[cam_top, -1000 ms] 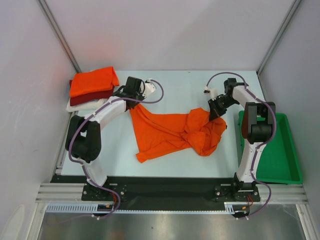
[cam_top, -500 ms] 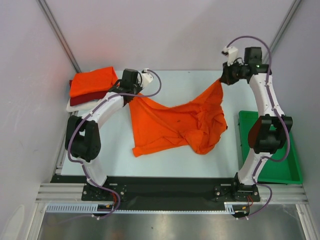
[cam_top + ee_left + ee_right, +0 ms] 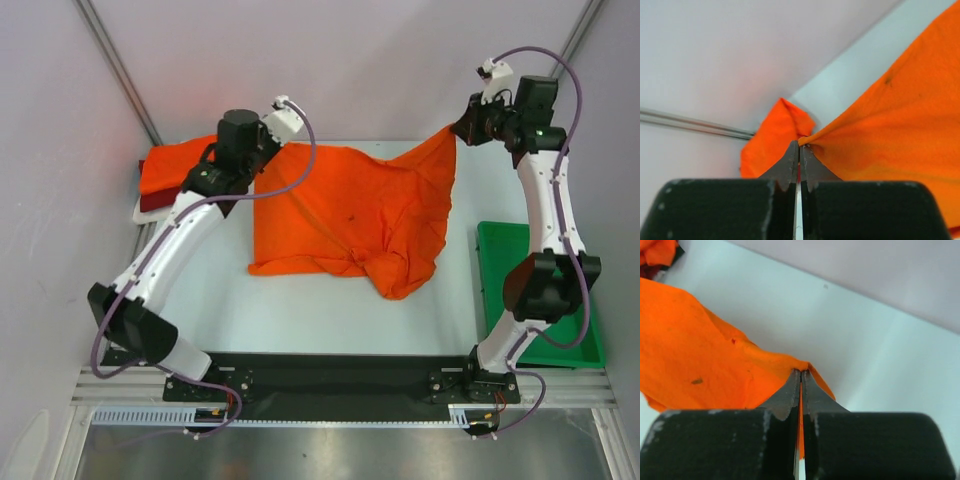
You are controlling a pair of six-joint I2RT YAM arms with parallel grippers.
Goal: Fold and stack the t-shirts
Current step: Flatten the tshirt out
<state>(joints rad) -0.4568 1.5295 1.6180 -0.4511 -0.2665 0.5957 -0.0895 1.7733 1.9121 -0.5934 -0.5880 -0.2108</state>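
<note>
A bright orange t-shirt [image 3: 360,205] hangs stretched between my two grippers, its lower part bunched on the table. My left gripper [image 3: 264,150] is shut on its back left corner, with cloth pinched at the tips in the left wrist view [image 3: 800,143]. My right gripper [image 3: 458,130] is shut on its back right corner, also seen in the right wrist view [image 3: 801,372]. At the back left lies a stack: a folded orange t-shirt [image 3: 168,165] on a dark red one [image 3: 150,201] on a white one [image 3: 140,213].
A green plastic tray [image 3: 575,300] sits at the right edge of the table beside the right arm. Grey walls with metal posts close in the back and both sides. The orange top of the stack shows behind the left fingertips [image 3: 771,142].
Both grippers have risen and moved back and apart with the orange shirt's corners. The shirt has gone from a crumpled heap to a spread, lifted sheet.
</note>
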